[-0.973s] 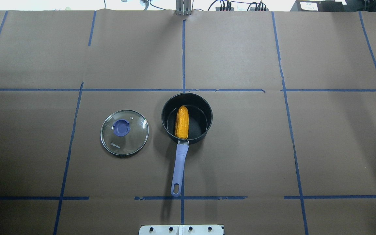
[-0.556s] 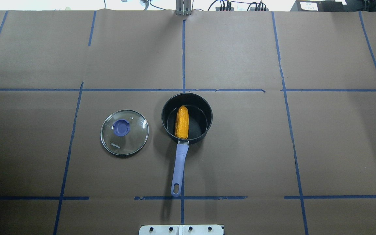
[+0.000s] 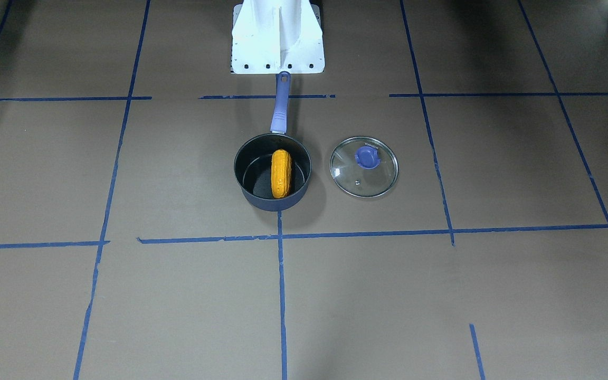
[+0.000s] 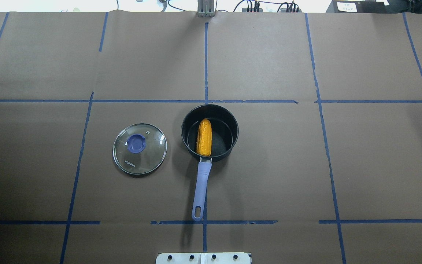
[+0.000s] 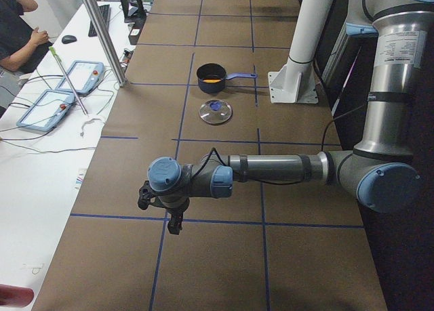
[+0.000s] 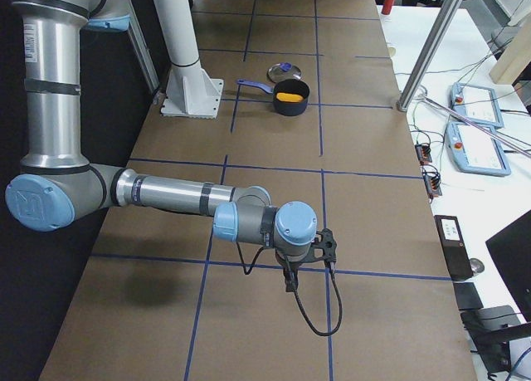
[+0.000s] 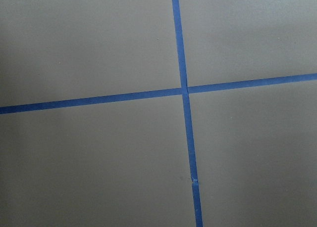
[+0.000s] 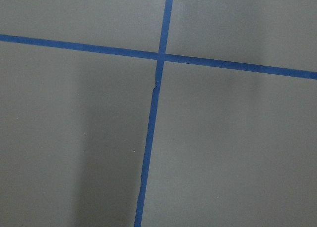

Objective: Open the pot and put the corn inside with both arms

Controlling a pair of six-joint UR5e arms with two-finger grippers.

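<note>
Pot (image 4: 222, 136) stood upright at mid-table, uncovered. Corn (image 4: 204, 137) lay inside it, on the floor of the pot along the side toward my left, its length in line with the handle (image 4: 202, 189). The handle ran straight back toward my base (image 4: 203, 257); its end reached the tape (image 4: 233, 222) line in front of the base. The pot's far rim sat just short of the next cross line of tape.

Lid (image 4: 148, 156) lay flat on the table (image 4: 306, 165), knob up, on my left of the pot, near it but not touching; a strip of brown paper showed between the two rims.

My left arm (image 5: 278, 169) stretched low over the table's left end, well apart from pot and lid. Left pincer (image 5: 174, 221) pointed down above a tape crossing. Seen only from the side; I could not tell whether it was wide or narrow.

My right arm (image 6: 166, 194) lay likewise over the right end, right pincer (image 6: 290, 280) pointing down near a tape line, well apart from the pot. Its spread I could not tell either.

Both wrist views showed only brown paper and a tape cross.
</note>
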